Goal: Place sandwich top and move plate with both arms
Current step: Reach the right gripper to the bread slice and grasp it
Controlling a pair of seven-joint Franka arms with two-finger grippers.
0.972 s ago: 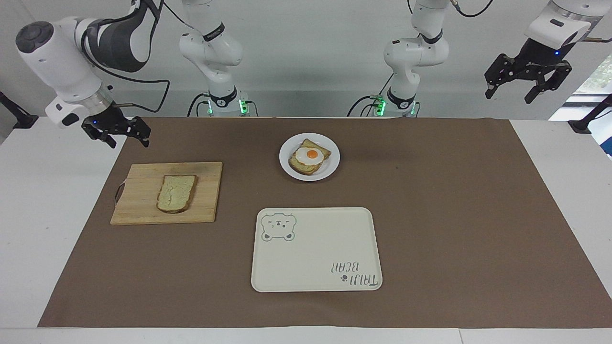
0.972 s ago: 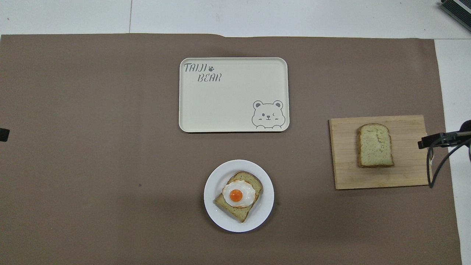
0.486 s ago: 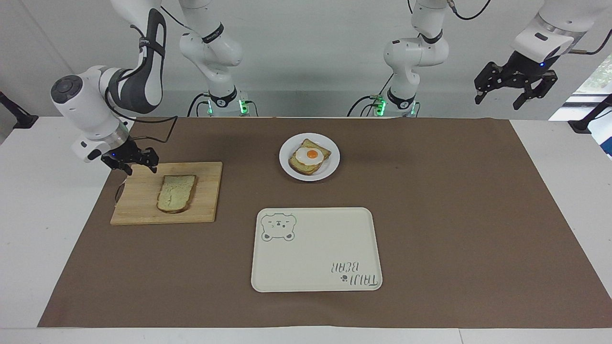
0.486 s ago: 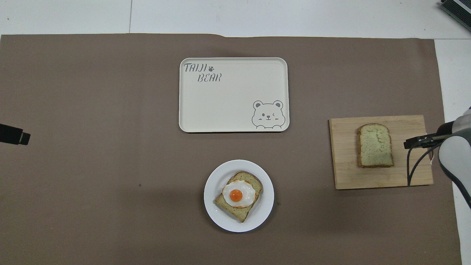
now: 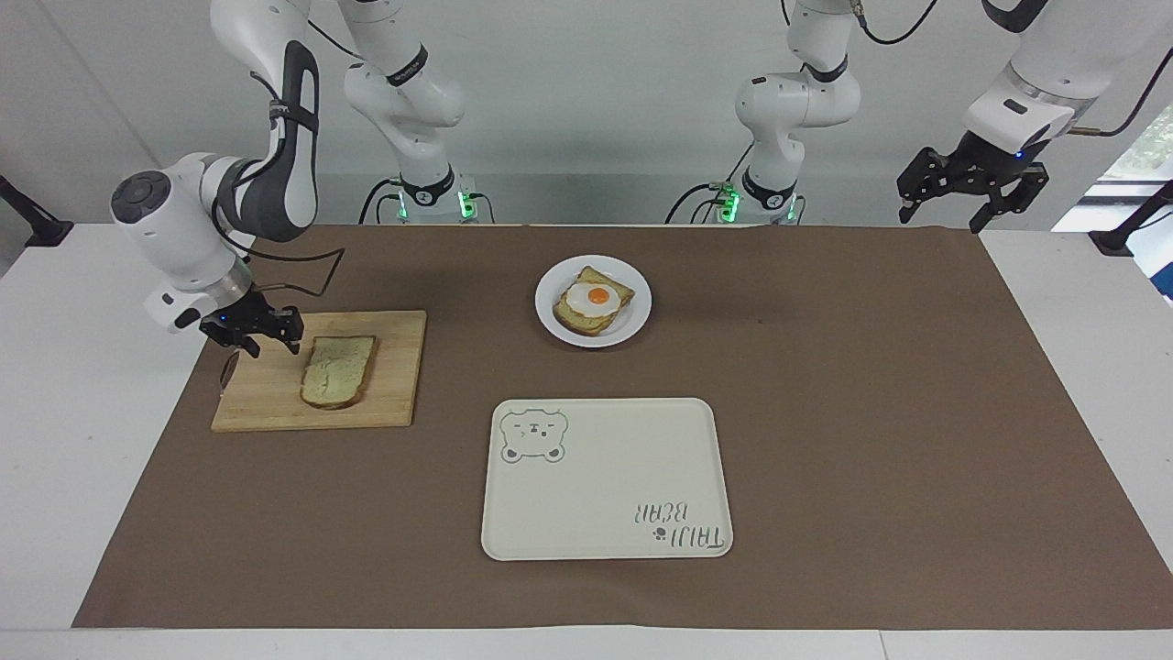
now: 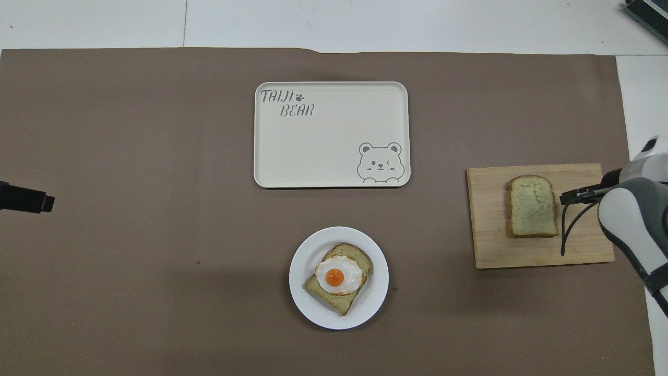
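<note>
Since half a second ago the right pincer (image 5: 258, 338) has dropped lower and moved in over the cutting board (image 5: 394, 385), now beside the sandwich top (image 5: 338, 370) at the board's handle end; the left pincer (image 5: 970, 188) has sunk a little and drifted inward above the mat's corner near the left arm's base. Everything on the bench (image 5: 55, 385) lies where it did.

Going across the facing view: the right pincer's fingers look spread and grasp nothing, close to the slice without clearly touching it. The wooden board carries only the sandwich top, lying flat, rounded end away from the robots. Next comes the plate (image 5: 634, 323), near the robots at mid-bench, holding a toast slice (image 5: 566, 318) with a fried egg (image 5: 592, 299) on top. The cream tray (image 5: 605, 495) with its bear drawing lies farther from the robots than the plate, and bare. The left pincer hangs released in the air, fingers apart.

A brown mat (image 5: 871, 412) covers the bench beneath all of it; open mat separates board, plate and tray
</note>
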